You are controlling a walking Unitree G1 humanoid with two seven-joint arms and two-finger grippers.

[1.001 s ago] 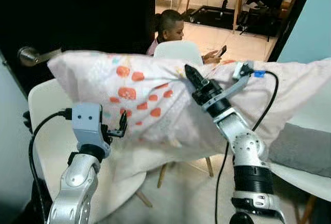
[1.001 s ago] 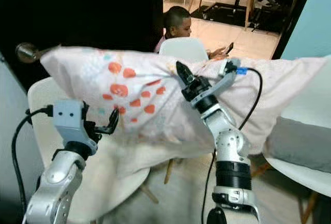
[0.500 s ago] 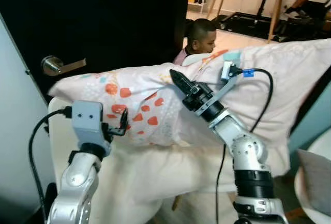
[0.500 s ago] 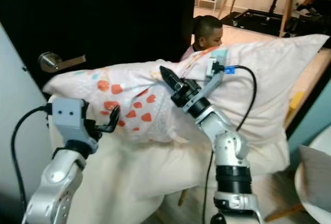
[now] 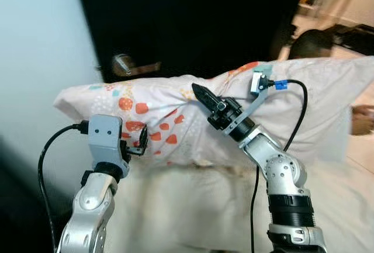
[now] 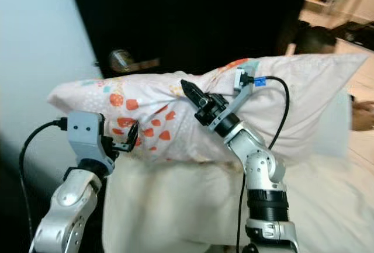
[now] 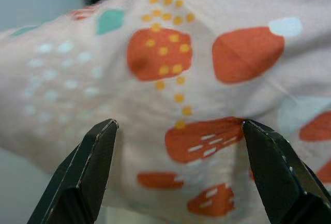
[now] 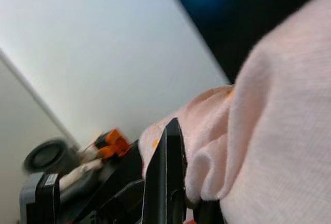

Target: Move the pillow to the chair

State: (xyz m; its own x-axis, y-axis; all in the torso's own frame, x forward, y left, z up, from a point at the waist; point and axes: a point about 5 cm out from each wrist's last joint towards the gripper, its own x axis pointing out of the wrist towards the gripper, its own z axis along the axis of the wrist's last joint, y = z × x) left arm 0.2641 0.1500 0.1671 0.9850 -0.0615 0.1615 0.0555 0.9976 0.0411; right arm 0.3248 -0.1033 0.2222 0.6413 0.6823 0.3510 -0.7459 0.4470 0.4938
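The pale pillow (image 5: 175,113) with orange and teal spots hangs lengthwise in front of me, held off the ground. My right gripper (image 5: 198,94) is shut on a pinched fold of its upper face; the right wrist view has a black finger (image 8: 168,172) tight against bunched fabric. My left gripper (image 5: 140,143) stands open against the pillow's lower left side. Its two fingers (image 7: 95,157) are spread wide over the spotted cloth (image 7: 176,79). A white chair (image 5: 193,212) lies just below the pillow, blurred.
A dark door with a silver lever handle (image 5: 125,65) stands behind the pillow. A pale wall (image 5: 41,42) is on the left. A person's head (image 5: 315,40) and a hand (image 5: 362,118) are beyond the pillow's right end.
The camera has swung left, so the door handle and the person slid right in the picture. The pillow stays held the same way by my right gripper.
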